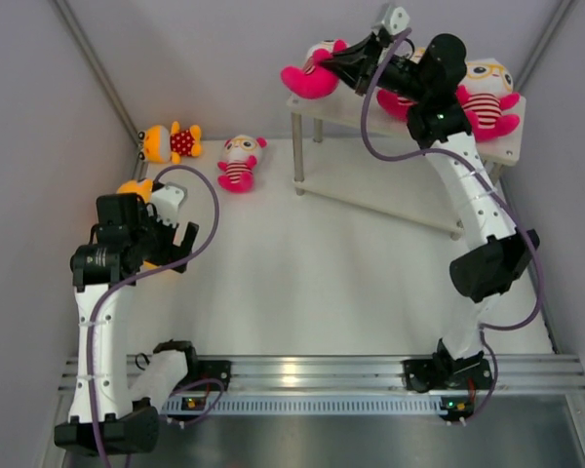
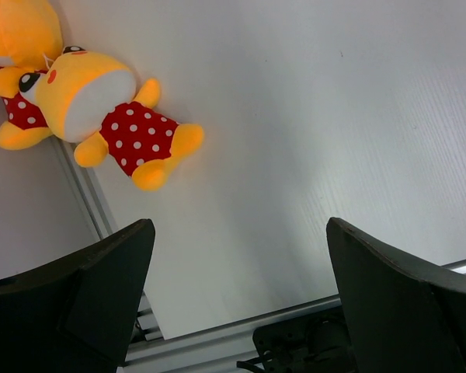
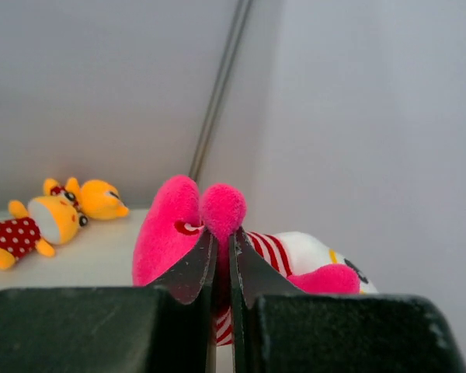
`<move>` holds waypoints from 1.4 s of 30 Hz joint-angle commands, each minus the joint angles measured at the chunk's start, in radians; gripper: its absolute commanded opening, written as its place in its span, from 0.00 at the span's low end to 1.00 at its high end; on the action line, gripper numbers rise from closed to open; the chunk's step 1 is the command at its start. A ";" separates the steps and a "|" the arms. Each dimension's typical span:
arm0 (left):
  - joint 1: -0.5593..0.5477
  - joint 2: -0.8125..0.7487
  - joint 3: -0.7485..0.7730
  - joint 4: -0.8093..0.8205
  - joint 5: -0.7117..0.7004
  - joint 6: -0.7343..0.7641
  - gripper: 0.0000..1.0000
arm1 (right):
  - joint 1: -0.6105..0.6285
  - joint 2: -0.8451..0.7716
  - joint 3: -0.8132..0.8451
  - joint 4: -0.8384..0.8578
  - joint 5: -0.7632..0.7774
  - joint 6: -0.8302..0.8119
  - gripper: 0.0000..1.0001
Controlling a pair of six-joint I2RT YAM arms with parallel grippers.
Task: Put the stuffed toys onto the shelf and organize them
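1. The table point(image 1: 322, 283) carries the unsorted toys. A pink doll point(image 1: 239, 161) and an orange doll point(image 1: 171, 143) lie near its far left corner, well apart from the shelf.
2. The shelf point(image 1: 366, 114) stands at the far right. On its top board a striped doll point(image 1: 487, 99) lies at the right end, and another one is mostly hidden behind the right arm point(image 1: 468, 185).
3. The right claw point(image 3: 224, 233) is shut narrow on the held doll point(image 1: 310, 76), at the left end of the top board. The doll seems to hang partly over that end, so I judge it could tip off. Please bring it a little toward the hidden neighbour and lower it until the body rests on the board. Only then open the claw.
4. The left claw point(image 2: 239, 229) is wide and holds nothing. It hovers over the table near the orange toys.
5. The right wrist view shows the pinch itself: the fingers point(image 3: 190, 272) hold only a thin pink limb, with the striped body beyond. The top view does not show this.
6. The left wrist view shows a second orange doll point(image 2: 15, 31) touching the first one, beside the wall. Only the top view shows the board under the held doll, but I cannot tell whether they touch.
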 commanded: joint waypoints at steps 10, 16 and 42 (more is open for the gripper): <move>0.002 -0.014 0.003 0.041 0.038 -0.004 0.98 | -0.192 -0.143 -0.367 0.258 0.029 0.049 0.00; 0.002 -0.016 -0.004 0.039 0.043 -0.003 0.98 | -0.220 -0.172 -0.416 0.232 0.023 0.055 0.00; 0.002 -0.022 0.008 0.039 0.063 0.008 0.98 | -0.297 -0.342 -0.619 0.215 0.116 0.017 0.17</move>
